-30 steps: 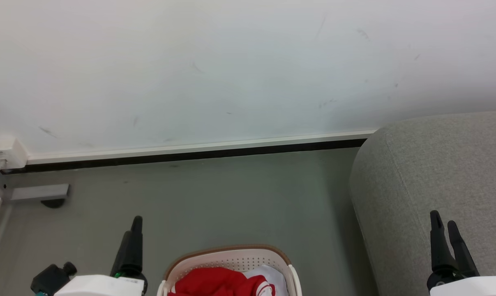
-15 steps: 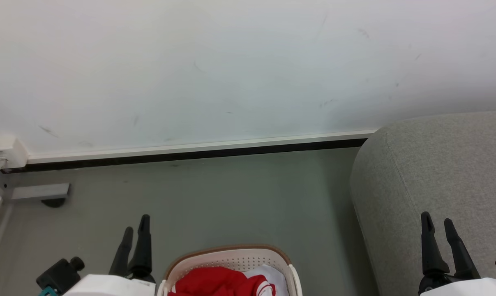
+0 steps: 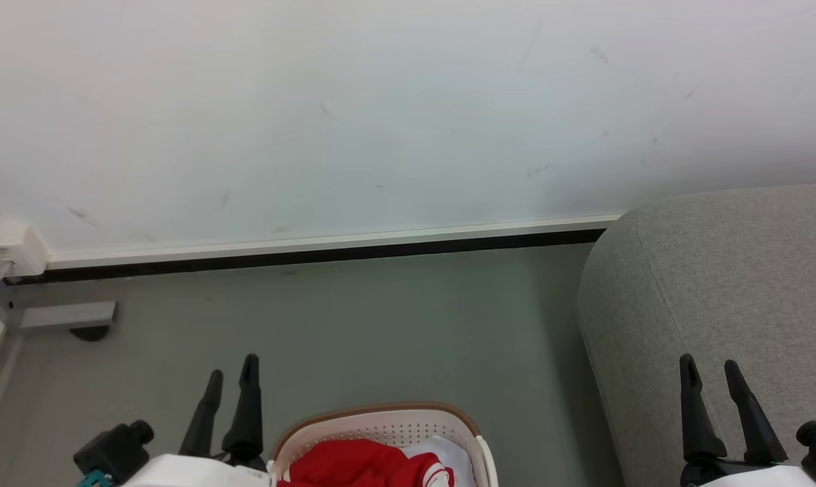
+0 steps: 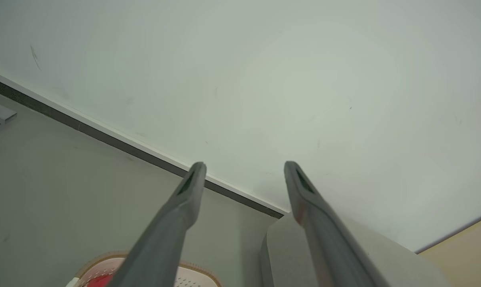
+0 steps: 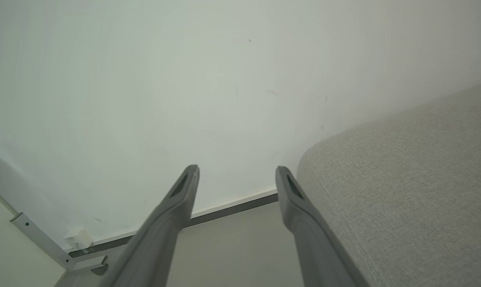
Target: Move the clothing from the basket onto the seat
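A cream-white basket with a tan rim stands on the floor at the bottom middle of the head view, holding red clothing with white trim. The light-grey seat rises at the right. My left gripper is open just left of the basket, fingers pointing up, nothing between them. My right gripper is open in front of the seat, also empty. The left wrist view shows the open left gripper with the basket low down and the seat. The right wrist view shows the open right gripper beside the seat.
A white wall with a dark skirting strip runs across the back. Grey floor lies between wall, basket and seat. A grey metal bracket and a white box sit at the far left.
My left gripper has turned so both fingers show and has shifted right toward the basket. My right gripper has shifted left and turned, its fingers now seen further apart. Basket and clothing are unmoved.
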You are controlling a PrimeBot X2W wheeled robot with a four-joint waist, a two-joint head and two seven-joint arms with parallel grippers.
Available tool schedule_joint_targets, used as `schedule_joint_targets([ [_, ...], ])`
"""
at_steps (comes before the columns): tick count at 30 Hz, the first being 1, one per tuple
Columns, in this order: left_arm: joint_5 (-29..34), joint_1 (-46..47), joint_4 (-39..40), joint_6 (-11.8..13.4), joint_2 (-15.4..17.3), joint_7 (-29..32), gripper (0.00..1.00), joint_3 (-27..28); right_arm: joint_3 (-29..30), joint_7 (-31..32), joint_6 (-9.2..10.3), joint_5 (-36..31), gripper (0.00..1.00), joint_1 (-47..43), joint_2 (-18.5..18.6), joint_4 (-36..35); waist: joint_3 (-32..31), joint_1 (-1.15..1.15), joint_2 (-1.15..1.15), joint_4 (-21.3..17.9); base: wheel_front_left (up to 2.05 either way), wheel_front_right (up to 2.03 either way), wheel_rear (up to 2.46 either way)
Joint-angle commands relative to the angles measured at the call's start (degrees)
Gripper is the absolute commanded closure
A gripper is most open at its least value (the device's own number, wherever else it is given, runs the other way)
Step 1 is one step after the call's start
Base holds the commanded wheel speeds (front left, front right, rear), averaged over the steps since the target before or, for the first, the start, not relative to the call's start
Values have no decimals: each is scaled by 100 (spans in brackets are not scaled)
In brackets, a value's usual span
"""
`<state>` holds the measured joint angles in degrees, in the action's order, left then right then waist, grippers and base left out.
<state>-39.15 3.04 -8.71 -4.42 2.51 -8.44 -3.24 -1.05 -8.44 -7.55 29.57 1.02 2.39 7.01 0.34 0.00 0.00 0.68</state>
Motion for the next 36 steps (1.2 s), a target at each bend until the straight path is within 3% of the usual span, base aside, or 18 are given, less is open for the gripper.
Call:
schedule_joint_targets([
  [1, 215, -1, 68, 3, 48, -63, 0, -14, -5, -61, 7, -206, 0, -19, 63, -91, 0, 0, 0, 2, 0, 0, 0],
  [36, 1825, -66, -81, -63, 54, -511, 0, -260, -116, -496, 10, -1489, 0, -189, 67, -53, 30, 0, 0, -9, 0, 0, 0],
])
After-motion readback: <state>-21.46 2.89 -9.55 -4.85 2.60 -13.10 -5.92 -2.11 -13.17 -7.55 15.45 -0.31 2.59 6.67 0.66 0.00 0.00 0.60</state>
